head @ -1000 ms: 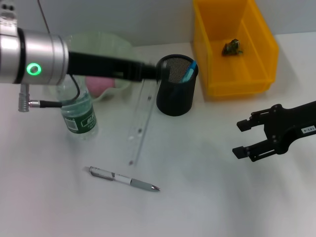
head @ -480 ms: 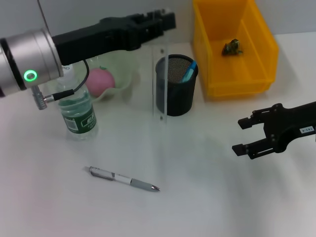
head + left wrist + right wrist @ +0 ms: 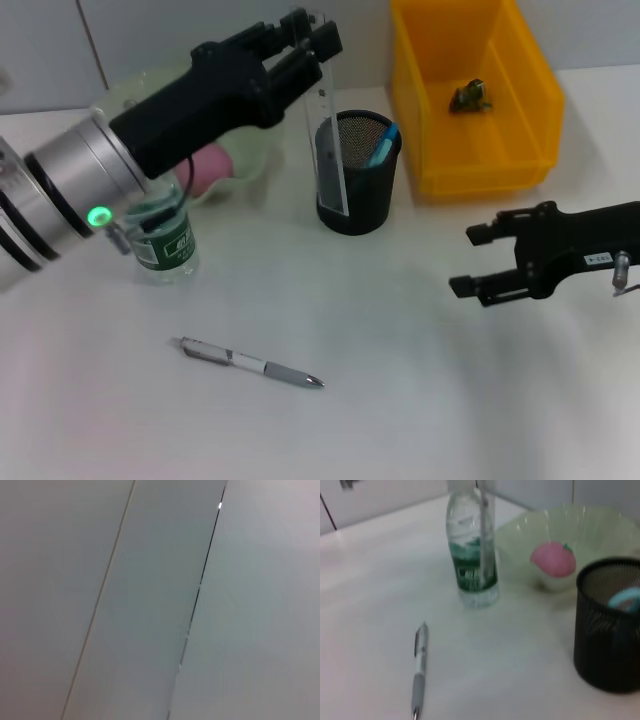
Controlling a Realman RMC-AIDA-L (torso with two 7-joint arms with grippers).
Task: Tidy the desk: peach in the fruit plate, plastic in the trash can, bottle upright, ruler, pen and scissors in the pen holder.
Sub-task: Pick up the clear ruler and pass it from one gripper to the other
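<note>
The left end effector (image 3: 312,38) was raised above the back of the white surface (image 3: 420,400), its fingers closed on the top end of the clear ruler (image 3: 326,130). The ruler hung nearly upright, its lower end in front of the near-left side of the black mesh pen holder (image 3: 358,172); whether it touched the holder could not be told. A blue-handled item, probably the scissors (image 3: 384,146), already stood inside the holder.

The right end effector (image 3: 480,262) hovered over the right side of the surface, well apart from the holder, with its fingers spread wide and nothing between them.

The water bottle (image 3: 158,230) stood upright at the left, partly behind the left arm. Just behind it the pink peach (image 3: 208,168) lay in the pale green fruit plate (image 3: 255,172). The silver pen (image 3: 250,362) lay flat on the near part of the surface, well apart from everything else. The yellow bin (image 3: 470,90) sat at the back right, just beside the holder, with a small crumpled piece of plastic (image 3: 470,95) inside it.

The right wrist view showed the bottle (image 3: 472,555), pen (image 3: 419,667), peach (image 3: 552,559) and holder (image 3: 609,625); the left wrist view showed only plain grey panels
</note>
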